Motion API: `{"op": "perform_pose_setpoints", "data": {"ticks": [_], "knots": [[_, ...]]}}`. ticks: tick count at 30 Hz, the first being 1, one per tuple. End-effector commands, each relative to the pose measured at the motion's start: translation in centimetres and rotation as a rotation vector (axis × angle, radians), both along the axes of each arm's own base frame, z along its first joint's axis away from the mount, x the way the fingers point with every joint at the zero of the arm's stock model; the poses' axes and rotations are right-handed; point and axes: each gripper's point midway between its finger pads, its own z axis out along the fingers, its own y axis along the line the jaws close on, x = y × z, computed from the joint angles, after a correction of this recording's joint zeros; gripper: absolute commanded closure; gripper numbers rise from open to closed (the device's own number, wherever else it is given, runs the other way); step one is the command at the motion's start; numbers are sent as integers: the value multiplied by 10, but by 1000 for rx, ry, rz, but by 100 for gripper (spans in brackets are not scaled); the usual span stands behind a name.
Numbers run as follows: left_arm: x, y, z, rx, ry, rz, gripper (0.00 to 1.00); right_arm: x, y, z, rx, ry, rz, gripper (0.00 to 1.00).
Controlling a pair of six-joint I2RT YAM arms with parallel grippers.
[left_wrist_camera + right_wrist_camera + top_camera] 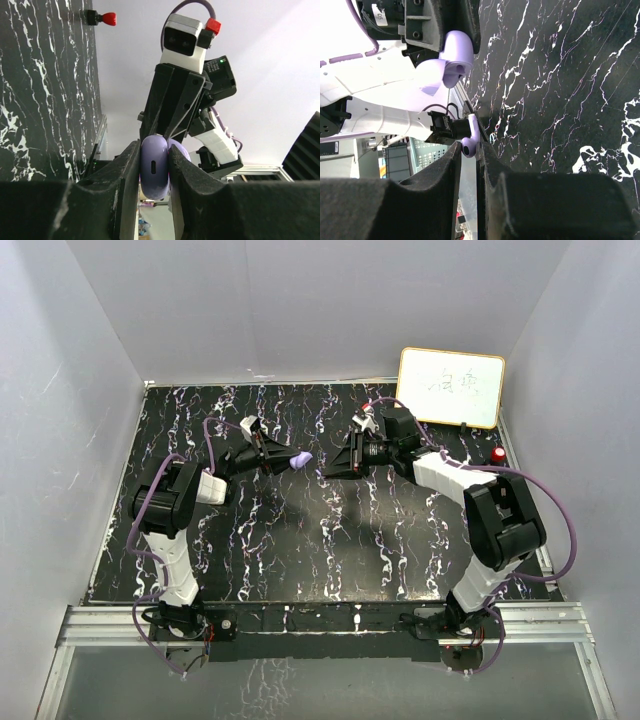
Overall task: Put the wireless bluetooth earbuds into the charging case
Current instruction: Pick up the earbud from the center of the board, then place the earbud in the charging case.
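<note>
My left gripper [290, 459] is shut on the purple round charging case [299, 458], held above the middle of the black marbled table. In the left wrist view the case [154, 170] sits pinched between the fingers [192, 180], its lid hinged open behind. My right gripper [335, 466] faces it from the right, a short gap away, and is shut on a small purple earbud [470, 142] with its stem pointing at the case. The open case [447, 62] shows in the right wrist view ahead of the earbud. The red earbud is not in view.
A red-capped object [497, 454] lies at the table's right edge, also seen in the left wrist view [100, 18]. A small whiteboard [451, 386] leans at the back right corner. White walls enclose the table [330, 550].
</note>
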Motion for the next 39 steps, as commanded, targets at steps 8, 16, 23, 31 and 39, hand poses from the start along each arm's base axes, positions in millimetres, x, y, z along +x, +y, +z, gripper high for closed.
{"op": "perform_pose_setpoints", "data": {"ticks": [8, 16, 23, 31, 39], "knots": [[2, 5, 18, -67, -8, 40, 100, 20, 9, 5, 51, -40, 8, 90], [3, 5, 14, -20, 3, 54, 100, 28, 14, 10, 70, -47, 7, 91], [3, 5, 10, 9, 4, 63, 100, 32, 19, 15, 84, -53, 12, 91], [4, 5, 14, 8, -6, 63, 100, 33, 23, 12, 87, -47, 18, 91], [3, 5, 11, 11, -1, 63, 100, 33, 27, 16, 98, -49, 22, 91]]}}
